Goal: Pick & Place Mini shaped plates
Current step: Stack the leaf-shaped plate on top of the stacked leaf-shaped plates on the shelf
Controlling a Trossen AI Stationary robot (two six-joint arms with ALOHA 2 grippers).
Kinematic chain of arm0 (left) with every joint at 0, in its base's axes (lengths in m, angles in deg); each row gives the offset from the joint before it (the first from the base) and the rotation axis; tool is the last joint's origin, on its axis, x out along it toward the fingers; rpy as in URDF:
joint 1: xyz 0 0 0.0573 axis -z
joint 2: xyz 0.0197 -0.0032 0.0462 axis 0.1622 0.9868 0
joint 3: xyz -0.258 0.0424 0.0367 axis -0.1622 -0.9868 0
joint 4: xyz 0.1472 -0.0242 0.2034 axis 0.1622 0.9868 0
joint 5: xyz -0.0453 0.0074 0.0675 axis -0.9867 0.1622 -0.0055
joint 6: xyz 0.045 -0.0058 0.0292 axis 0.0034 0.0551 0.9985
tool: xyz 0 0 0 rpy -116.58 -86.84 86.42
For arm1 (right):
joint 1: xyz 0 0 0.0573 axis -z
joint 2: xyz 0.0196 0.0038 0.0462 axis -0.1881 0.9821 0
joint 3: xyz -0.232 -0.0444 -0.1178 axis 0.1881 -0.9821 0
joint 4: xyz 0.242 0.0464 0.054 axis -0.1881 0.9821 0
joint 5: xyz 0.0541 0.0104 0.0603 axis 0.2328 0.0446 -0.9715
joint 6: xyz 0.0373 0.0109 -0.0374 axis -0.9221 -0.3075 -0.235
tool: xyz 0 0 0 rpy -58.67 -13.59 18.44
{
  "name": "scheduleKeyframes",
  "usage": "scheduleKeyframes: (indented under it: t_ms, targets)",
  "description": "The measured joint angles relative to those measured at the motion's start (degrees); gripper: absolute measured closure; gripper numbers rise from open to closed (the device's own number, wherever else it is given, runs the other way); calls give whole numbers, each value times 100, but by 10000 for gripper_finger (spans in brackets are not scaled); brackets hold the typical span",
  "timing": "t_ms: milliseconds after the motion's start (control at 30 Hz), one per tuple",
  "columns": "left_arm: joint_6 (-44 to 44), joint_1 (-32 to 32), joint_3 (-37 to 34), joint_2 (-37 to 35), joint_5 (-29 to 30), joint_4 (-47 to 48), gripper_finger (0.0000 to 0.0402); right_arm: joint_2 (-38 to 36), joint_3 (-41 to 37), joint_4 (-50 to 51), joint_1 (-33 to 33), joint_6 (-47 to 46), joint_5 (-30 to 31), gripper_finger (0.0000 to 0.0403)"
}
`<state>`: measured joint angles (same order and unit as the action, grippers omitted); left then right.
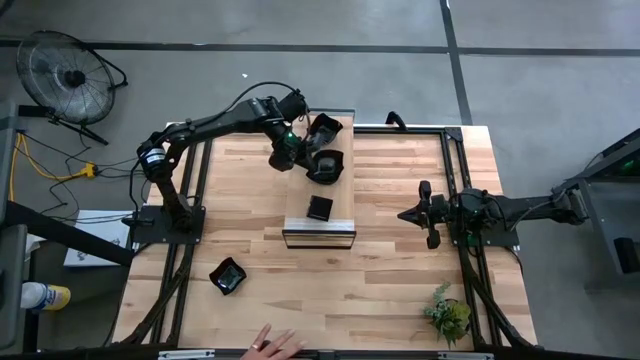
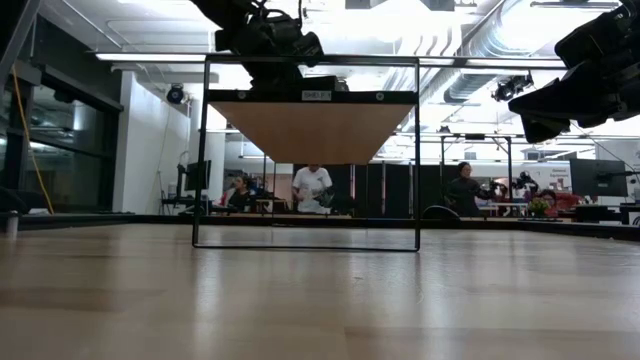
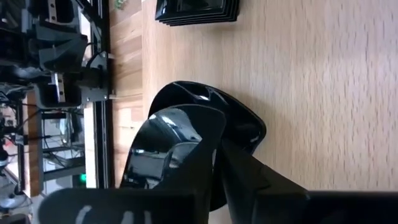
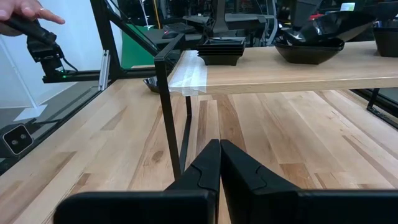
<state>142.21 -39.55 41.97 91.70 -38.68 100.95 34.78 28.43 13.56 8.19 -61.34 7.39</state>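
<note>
A raised wooden shelf [image 1: 335, 225] stands mid-table. On it lie glossy black mini shaped plates: a square stack [image 1: 320, 207] [image 3: 196, 9], a rounded dish [image 1: 330, 168] [image 3: 245, 124] and one at the far end [image 1: 326, 126]. Another plate [image 1: 228, 275] lies on the table at the near left. My left gripper [image 1: 303, 157] [image 3: 214, 146] is over the shelf's far part, shut on a plate [image 3: 174, 146] above the rounded dish. My right gripper [image 1: 408, 214] [image 4: 219, 149] waits shut at the right, level and touching nothing. My left gripper has the plate by its rim [image 3: 211, 155]. One finger [image 3: 249, 177] shows against the plate's side; the other shows on its opposite side. It comes slanting down from the table's far left. The plate is tilted over the rounded dish; I cannot tell whether they touch.
A small green plant [image 1: 448, 315] stands at the near right corner. A person's hand [image 1: 268, 344] reaches in at the near edge. The shelf's thin black frame legs [image 2: 418, 150] stand on the table. A fan [image 1: 65, 75] is on the floor at the far left.
</note>
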Motion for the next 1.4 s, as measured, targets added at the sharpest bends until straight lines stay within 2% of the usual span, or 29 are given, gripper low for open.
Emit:
scheduleKeyframes:
  t_ms: [233,567,1100,1400]
  targets:
    - [-197,0,0,0,-2,13,359,2,0,0,-1,0,-1,398]
    - [-515,0,0,0,-22,60,359,2,0,1,0,0,-1,398]
    - [-525,0,0,0,354,11,360,2,0,0,-1,0,-1,398]
    - [-836,0,0,0,311,-19,356,2,0,1,-2,0,-1,398]
